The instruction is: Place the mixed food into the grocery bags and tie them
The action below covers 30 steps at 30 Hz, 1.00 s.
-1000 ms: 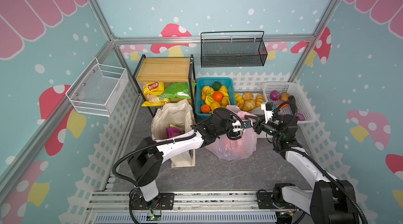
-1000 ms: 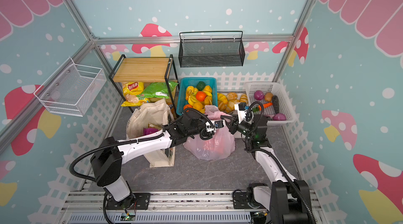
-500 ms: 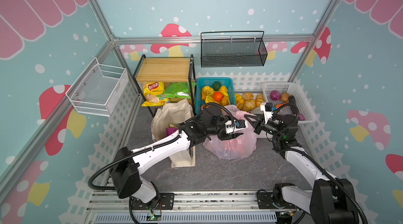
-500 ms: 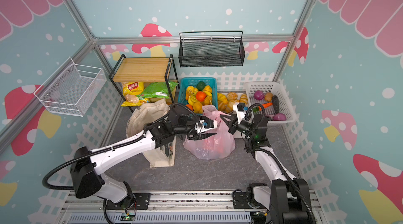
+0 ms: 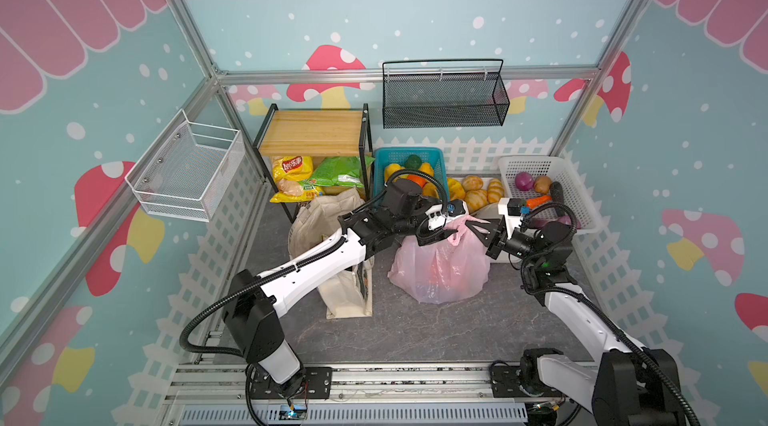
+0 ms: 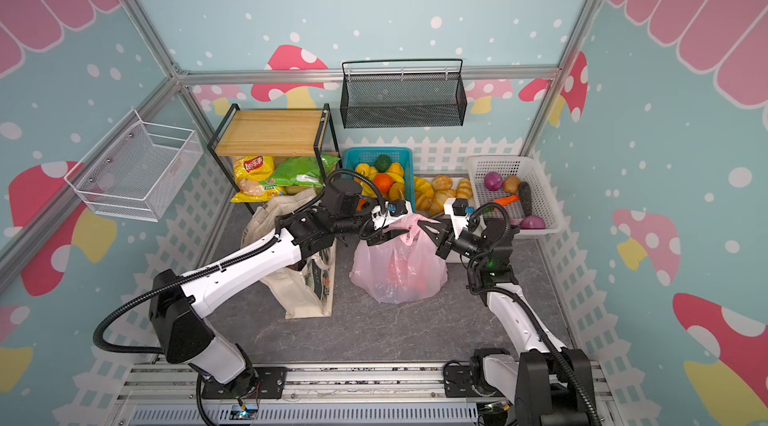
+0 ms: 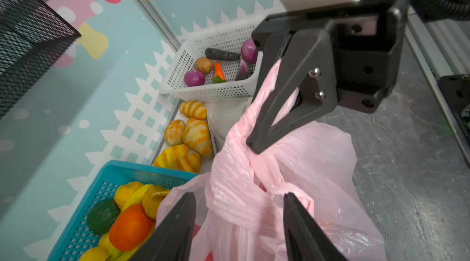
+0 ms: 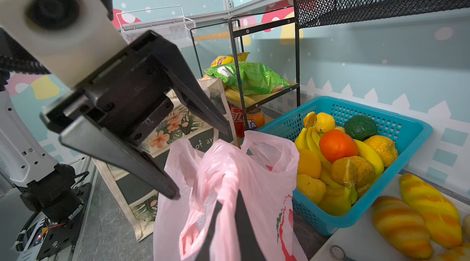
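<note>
The pink plastic bag sits near the tabletop's middle, its handles twisted together. Our right gripper clamps one handle, which we judge holds the knot taut. Our left gripper stands released astride the twist. The canvas tote crowds the left side, and the front edge offers room.

Both top views: high over my base rail, look down toward back wall at 12 o'clock. Far off, nearly same picture. My left wrist camera: very near pink bag, faces 3 o'clock, toward white basket. My right wrist camera: near too, faces 9 o'clock, toward shelf. Wrist views share pink bag, blue basket.
</note>
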Motion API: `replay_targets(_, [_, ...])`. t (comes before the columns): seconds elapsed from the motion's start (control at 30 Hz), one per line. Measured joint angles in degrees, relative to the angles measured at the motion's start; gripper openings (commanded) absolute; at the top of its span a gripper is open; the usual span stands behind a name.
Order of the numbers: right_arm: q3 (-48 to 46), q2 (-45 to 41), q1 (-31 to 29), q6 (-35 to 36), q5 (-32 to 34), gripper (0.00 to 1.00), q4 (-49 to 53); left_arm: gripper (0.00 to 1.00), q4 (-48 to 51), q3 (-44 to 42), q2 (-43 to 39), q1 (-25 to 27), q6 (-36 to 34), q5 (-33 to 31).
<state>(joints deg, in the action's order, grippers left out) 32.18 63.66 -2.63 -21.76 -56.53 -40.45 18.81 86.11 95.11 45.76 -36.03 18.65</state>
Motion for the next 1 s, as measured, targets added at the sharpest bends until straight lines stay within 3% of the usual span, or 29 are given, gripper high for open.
replay_targets(0.2, [-0.20,0.00,-0.04,-1.75,-0.24,0.00,-1.90,0.34,2.49,2.19,2.47,0.00,-0.94,-0.37])
replay_targets(0.5, [-2.10,0.76,-0.11,-6.19,-1.16,0.00,-7.98,0.31,2.67,4.15,6.71,0.07,-1.92,-2.03])
replay_targets(0.7, [-2.23,1.84,-0.11,-6.73,-1.22,0.00,-9.29,0.12,2.34,4.17,7.96,0.07,-2.05,-2.62])
replay_targets(0.8, [-2.23,1.53,-0.11,-3.74,-0.02,0.08,-7.74,0.00,1.84,4.15,7.96,0.07,-2.43,-2.93])
replay_targets(1.0, [-2.47,-1.42,-0.26,5.33,4.87,0.32,-2.16,0.00,0.00,1.84,6.86,-0.07,-3.43,-2.40])
